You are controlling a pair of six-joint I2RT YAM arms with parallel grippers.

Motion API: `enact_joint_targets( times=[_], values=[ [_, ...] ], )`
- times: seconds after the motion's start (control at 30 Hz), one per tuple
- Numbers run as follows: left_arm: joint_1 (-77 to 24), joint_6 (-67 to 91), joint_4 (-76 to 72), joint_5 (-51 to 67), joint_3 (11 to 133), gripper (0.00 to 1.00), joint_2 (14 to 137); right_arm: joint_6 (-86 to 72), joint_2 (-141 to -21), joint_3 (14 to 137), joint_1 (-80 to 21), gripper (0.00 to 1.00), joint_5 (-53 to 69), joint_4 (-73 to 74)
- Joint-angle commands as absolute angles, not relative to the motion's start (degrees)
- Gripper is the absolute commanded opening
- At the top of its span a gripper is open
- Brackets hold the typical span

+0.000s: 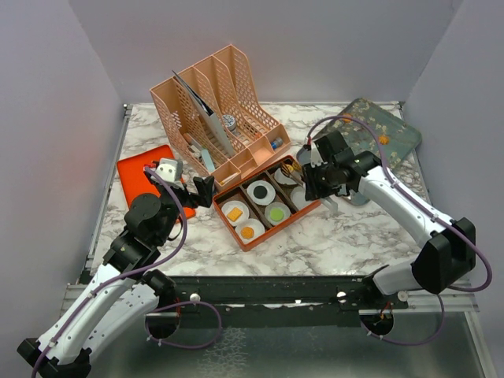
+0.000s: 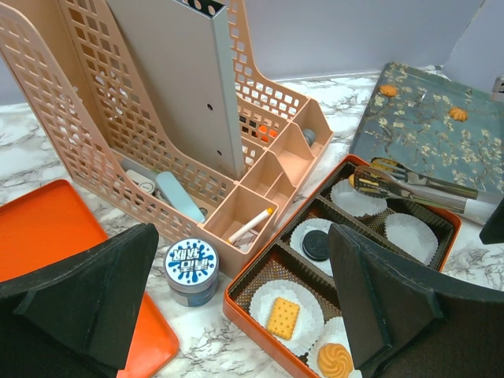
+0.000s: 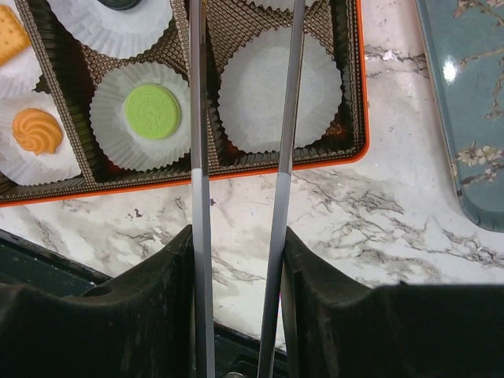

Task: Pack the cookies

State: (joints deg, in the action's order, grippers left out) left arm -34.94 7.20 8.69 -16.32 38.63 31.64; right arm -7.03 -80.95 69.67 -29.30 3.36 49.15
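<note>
Steel tongs (image 2: pixel 417 185) are pinched in the right hand (image 3: pixel 236 240), part-closed, tips over the far cup (image 2: pixel 354 198) of the box (image 2: pixel 234 305); any cookie between them is hard to see. Best lower squarely, then ease the squeeze. Empty, the left hand (image 2: pixel 240 236) gapes wide. Four cookies (image 2: pixel 283 317) lie in cups: square, swirl, green, black; two orange ones (image 2: pixel 458 113) sit on the far-right tray (image 2: pixel 417 142).
</note>
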Motion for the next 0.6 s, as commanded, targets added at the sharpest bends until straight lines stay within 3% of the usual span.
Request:
enact_joint_targets(
  times=[0.0, 0.57],
  values=[
    [-34.63, 7.03, 7.78, -16.52, 38.23, 0.99, 31.65, -7.29, -82.75, 69.09, -29.86, 0.13, 3.66, 45.31],
    [-34.54, 7.03, 7.75, -16.42, 38.23, 0.99, 31.72, -7.22, -86.74, 68.21, -29.89, 0.21, 0.52, 45.16]
  ],
)
